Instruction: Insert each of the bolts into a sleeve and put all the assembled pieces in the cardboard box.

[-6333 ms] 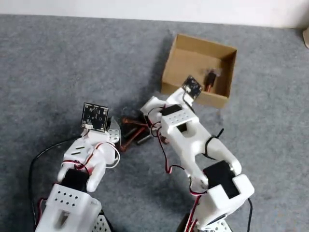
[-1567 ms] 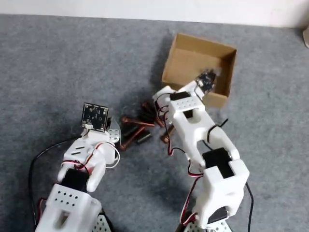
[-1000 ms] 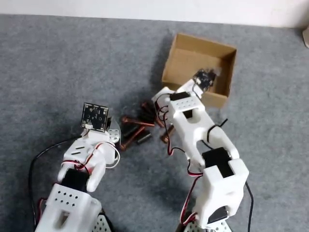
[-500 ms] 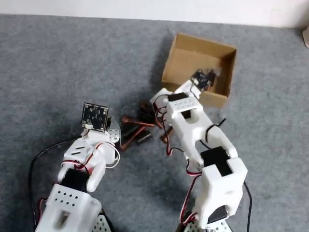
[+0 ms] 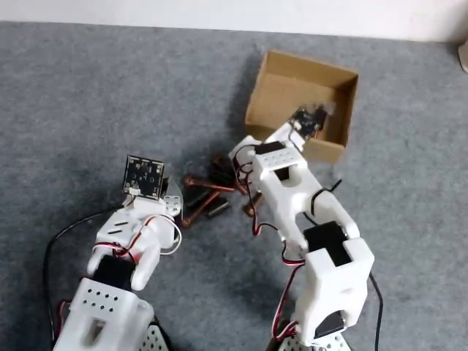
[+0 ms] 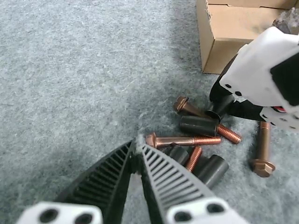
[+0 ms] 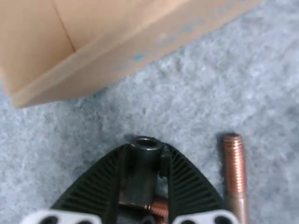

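Mid-pickup: cardboard box (image 7: 140, 51) just ahead of right gripper (image 7: 144, 149), left gripper (image 6: 139, 145) pinched together empty, empty sleeve (image 7: 141, 175) between right fingers; likely calls for lift & fitting a bolt into sleeve nxt.

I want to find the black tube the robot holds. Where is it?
In the right wrist view, the black sleeve is clamped in the right gripper, just outside the cardboard box, with a copper bolt lying beside.
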`<state>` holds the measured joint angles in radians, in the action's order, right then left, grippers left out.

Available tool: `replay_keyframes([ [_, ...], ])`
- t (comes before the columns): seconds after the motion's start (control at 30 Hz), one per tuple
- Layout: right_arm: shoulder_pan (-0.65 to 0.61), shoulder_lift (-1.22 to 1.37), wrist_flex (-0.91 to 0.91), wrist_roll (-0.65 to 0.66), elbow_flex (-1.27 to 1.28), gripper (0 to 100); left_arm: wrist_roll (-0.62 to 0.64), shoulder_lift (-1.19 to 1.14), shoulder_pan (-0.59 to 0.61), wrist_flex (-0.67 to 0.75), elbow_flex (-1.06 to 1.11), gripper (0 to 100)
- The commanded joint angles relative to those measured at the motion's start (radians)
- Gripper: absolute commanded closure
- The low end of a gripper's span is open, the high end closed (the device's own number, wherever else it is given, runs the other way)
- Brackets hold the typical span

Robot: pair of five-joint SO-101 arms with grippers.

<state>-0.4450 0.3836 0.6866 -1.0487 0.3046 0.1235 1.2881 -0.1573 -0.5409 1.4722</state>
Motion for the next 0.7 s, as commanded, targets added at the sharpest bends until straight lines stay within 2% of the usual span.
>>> replay_keyframes([
  [0.0, -0.021, 0.022, 0.024, 0.015, 0.021, 99.5, -0.003, 0.008, 0.012, 0.023, -0.013, 99],
  [0.27, -0.018, -0.022, 0.084, 0.015, 0.010, 99.5, -0.003, 0.008, 0.012, 0.025, -0.013, 99],
  [0.43, -0.013, -0.177, 0.179, 0.018, 0.005, 99.5, -0.003, 0.008, 0.012, 0.025, -0.013, 99],
  [0.67, 0.001, -0.420, 0.226, 0.120, 0.010, 99.5, -0.003, 0.008, 0.012, 0.026, -0.013, 99],
])
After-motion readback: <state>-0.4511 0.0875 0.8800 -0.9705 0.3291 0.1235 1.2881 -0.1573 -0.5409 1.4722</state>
